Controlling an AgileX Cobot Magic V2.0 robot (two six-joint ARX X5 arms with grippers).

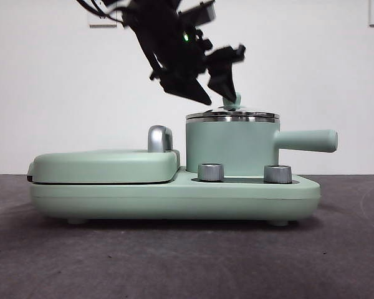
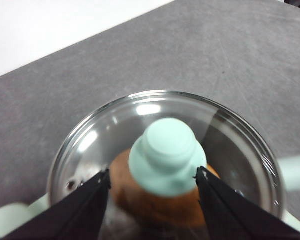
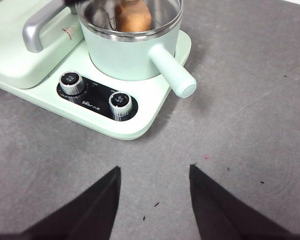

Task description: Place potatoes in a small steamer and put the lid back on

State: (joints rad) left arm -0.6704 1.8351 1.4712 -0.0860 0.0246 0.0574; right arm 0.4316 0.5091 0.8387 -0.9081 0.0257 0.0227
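Observation:
The small steamer (image 1: 232, 148) stands on the right half of the mint-green cooker base, its straight handle (image 1: 308, 140) pointing right. The glass lid (image 1: 232, 116) lies flat on its steel rim. The orange-brown potato (image 2: 157, 207) shows inside through the glass, and also in the right wrist view (image 3: 132, 17). My left gripper (image 1: 218, 98) hangs just above the lid, open, its jaws on either side of the mint-green knob (image 2: 165, 155). My right gripper (image 3: 152, 172) is open and empty over the bare table, in front of the cooker.
The cooker base (image 1: 174, 196) carries a flat griddle with its cover (image 1: 106, 165) shut and a steel handle (image 1: 159, 138) on the left. Two steel dials (image 1: 210, 172) (image 1: 277, 173) sit at the front. Dark grey table lies all around.

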